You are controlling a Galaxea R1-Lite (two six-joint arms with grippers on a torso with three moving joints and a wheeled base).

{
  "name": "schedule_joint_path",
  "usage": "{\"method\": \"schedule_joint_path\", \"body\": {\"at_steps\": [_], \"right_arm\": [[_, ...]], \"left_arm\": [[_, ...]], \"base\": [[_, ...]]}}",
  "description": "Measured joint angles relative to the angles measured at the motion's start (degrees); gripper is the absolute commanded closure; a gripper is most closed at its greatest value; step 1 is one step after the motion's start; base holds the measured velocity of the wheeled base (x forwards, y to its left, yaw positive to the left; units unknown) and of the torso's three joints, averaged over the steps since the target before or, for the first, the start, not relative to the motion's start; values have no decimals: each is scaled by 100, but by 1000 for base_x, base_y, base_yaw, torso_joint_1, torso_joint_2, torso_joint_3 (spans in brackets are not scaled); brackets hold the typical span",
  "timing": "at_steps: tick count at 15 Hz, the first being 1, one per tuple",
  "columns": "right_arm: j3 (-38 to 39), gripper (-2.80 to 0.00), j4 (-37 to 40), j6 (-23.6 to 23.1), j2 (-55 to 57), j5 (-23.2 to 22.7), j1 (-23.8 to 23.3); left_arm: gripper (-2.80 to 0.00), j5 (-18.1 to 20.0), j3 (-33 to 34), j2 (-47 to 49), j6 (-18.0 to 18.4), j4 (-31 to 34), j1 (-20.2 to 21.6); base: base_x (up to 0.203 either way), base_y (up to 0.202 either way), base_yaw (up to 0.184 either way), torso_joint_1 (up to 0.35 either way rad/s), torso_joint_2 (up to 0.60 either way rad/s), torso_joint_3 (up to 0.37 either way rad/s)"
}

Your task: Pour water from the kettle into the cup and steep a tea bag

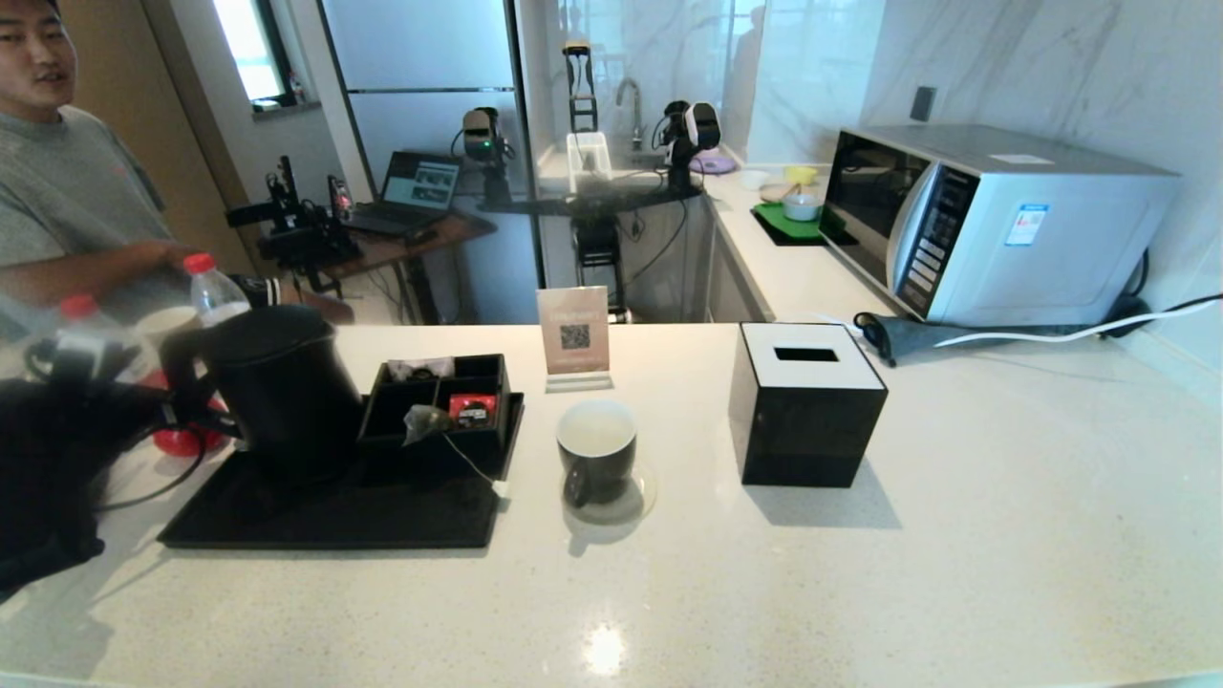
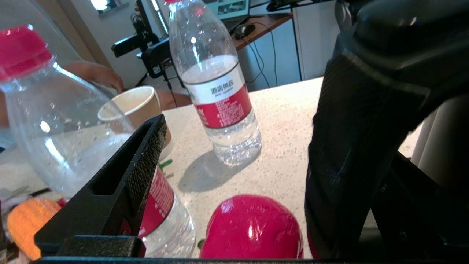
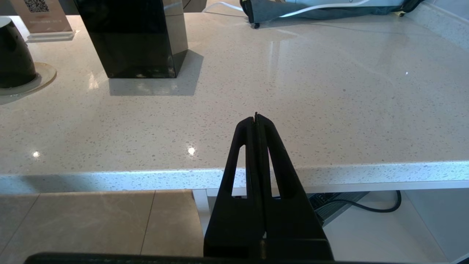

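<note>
From the head camera, a pale stone desk (image 1: 860,573) stretches ahead. On its left side a black tray (image 1: 334,516) carries the kettle (image 1: 282,387), a tall matte black body with its looped handle turned toward the robot's left arm; the left tool (image 1: 182,406) sits right at that handle, and whether it grips it I cannot tell from here. Just beside the kettle, a divided black box (image 1: 444,401) holds the tea bag (image 1: 425,420), its thin string trailing over the tray edge to a small white tag. The cup (image 1: 596,449) stands on a coaster near the tray, apparently empty, its pale inner wall showing. A black tissue box (image 1: 807,406) stands to its right. From the left wrist camera, one black finger (image 2: 124,183) shows apart from the dark kettle (image 2: 366,128) wall, with clear bottles (image 2: 220,91) beyond; the tool looks spread wide. From the right wrist camera, the right tool (image 3: 256,121) hangs past the desk edge, fingers pressed together on nothing. The kettle likely handles heavy and sloshing, best taken at its handle; the tea bag is light and soft, best pinched by tag or string.
</note>
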State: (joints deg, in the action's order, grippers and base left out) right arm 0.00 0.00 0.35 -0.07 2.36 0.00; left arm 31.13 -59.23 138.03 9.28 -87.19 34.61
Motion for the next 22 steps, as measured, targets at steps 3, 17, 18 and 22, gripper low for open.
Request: {"method": "schedule_joint_path", "body": {"at_steps": [3, 17, 18, 22], "right_arm": [[0, 0, 0, 0, 0, -2, 0], [0, 0, 2, 0, 0, -2, 0], [0, 0, 0, 0, 0, -2, 0], [0, 0, 0, 0, 0, -1, 0]], "left_arm": [[-280, -2, -31, 9, 0, -1, -81], [-280, -7, -473, 216, -3, -2, -149], [-280, -7, -517, 236, 0, 0, -149], [-280, -17, -707, 329, -4, 0, -158]], "base": [[0, 0, 0, 0, 0, 0], [0, 0, 0, 0, 0, 0], [0, 0, 0, 0, 0, 0], [0, 0, 0, 0, 0, 0]]}}
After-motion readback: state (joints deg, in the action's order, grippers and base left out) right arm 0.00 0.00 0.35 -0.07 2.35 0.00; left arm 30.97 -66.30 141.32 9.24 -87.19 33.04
